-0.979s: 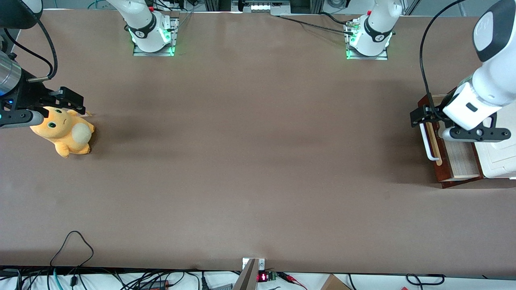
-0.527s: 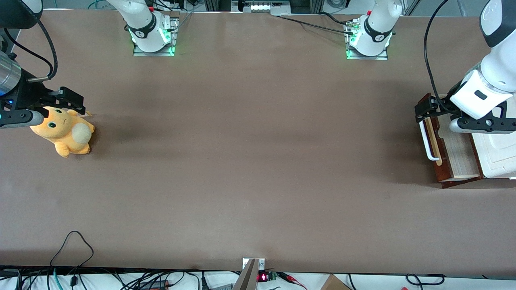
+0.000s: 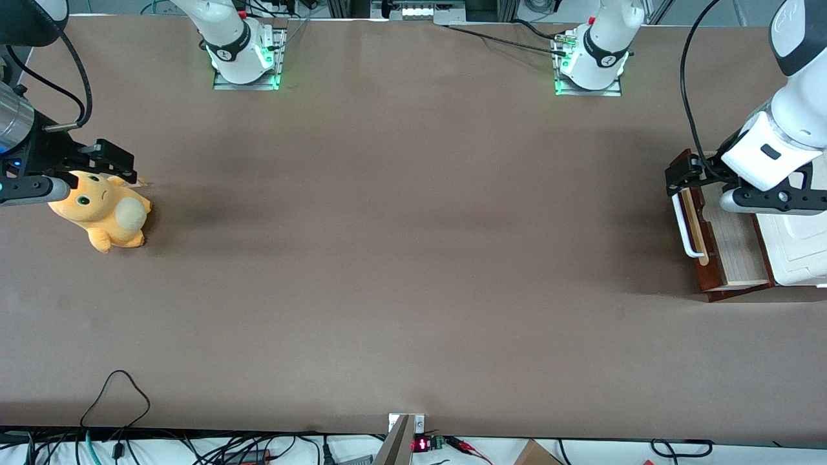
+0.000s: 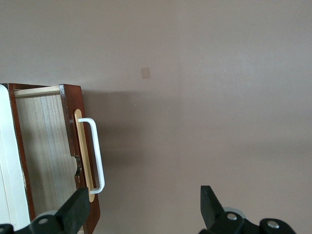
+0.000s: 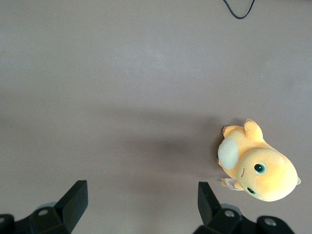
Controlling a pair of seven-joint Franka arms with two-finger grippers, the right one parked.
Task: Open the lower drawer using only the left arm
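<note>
Front view: lower drawer (image 3: 727,242) pulled out from under the white cabinet (image 3: 798,248) at the working arm's end of the table (image 3: 400,258), pale wood inside exposed, white bar handle (image 3: 686,227) facing the table's middle. Left arm (image 3: 785,123) raised above the drawer's end farther from the camera, end effector (image 3: 683,175) hanging over that end of the handle, apart from it rather than around it. Likely a lift-off after the pull, with the drawer judged open enough and the task near its end. Orange plush toy (image 3: 103,210) lying toward the parked arm's end, well apart from the work.

Left wrist view: looking straight down past the end effector (image 4: 144,207), fingers (image 4: 78,209) spread wide with only bare table (image 4: 219,97) between them, nothing gripped. Drawer (image 4: 46,156) open, handle (image 4: 95,153) free and just beside one fingertip's line, red-brown front (image 4: 73,122) standing clear of the cabinet edge (image 4: 7,161).

Right wrist view: only the plush toy (image 5: 256,165) and a loop of dark cable on the table (image 5: 122,87).

Against a second ago: arm then lower and nearer the handle's middle, now higher and drawn toward the drawer's farther end. Against half a second ago: almost no change, drawer in the same spot.
</note>
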